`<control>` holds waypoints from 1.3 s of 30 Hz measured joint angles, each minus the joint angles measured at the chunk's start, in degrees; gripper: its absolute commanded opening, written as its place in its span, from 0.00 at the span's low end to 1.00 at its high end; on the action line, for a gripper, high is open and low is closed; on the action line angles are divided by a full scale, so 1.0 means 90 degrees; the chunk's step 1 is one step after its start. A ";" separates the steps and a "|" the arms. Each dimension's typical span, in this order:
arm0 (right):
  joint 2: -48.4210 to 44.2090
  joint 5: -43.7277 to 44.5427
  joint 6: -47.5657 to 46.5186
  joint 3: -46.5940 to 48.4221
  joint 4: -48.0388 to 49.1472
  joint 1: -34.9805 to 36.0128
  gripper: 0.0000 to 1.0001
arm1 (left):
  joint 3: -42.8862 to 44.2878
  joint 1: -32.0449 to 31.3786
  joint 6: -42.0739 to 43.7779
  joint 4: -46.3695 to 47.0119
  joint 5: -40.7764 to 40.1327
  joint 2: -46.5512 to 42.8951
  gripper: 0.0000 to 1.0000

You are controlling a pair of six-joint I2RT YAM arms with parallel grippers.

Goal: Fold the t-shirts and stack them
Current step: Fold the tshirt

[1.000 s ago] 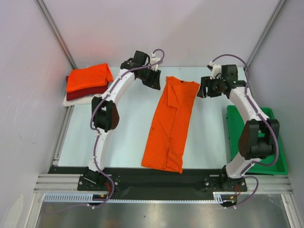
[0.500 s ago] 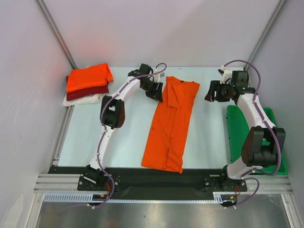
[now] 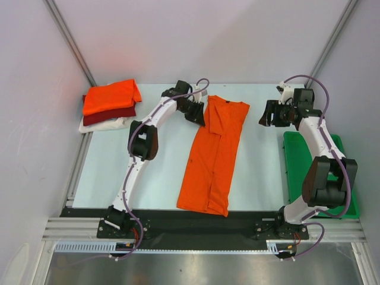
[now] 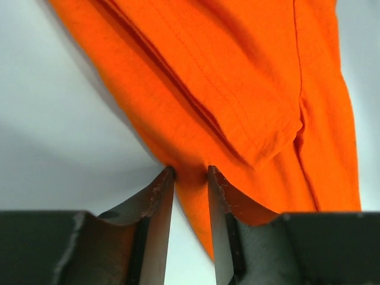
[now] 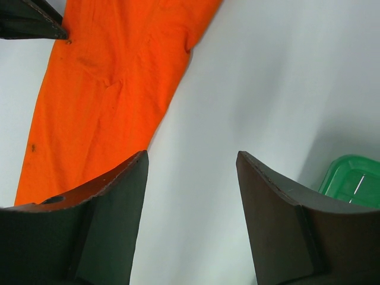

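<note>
Left pincer (image 4: 190, 171) pinches shirt's (image 3: 214, 154) left edge; right pincer (image 5: 191, 155), released, should grasp the matching right edge for an even fold.

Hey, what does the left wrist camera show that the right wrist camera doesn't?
Only the left wrist: the orange t-shirt's folded layers close up. Only the right wrist: the right tool open over the table, touching nothing, and a corner of the green tray. Both: the same orange t-shirt on the pale table.
</note>
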 measured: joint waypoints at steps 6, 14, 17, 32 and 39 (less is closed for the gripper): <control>0.0165 0.0002 0.0000 0.0000 0.0012 -0.0034 0.66 | 0.0046 -0.0049 -0.0034 0.0036 0.0039 0.0090 0.00; 0.0219 0.0007 -0.0002 0.0002 0.0041 -0.0034 0.66 | 0.0194 0.0034 -0.0172 0.0039 -0.0459 0.0102 0.00; 0.0238 0.0010 -0.0002 0.0002 0.0044 -0.0034 0.66 | 0.0211 0.0175 -0.0180 0.0063 -0.0573 0.0102 0.00; 0.0449 0.0036 -0.0002 0.0221 0.0092 -0.0034 0.66 | 0.0272 0.0746 -0.0219 0.0155 -0.1001 0.0100 0.02; 0.1474 0.0024 0.0107 0.1185 0.0151 0.0107 0.65 | 0.0238 0.0617 0.0085 0.0083 -0.1273 -0.0022 0.22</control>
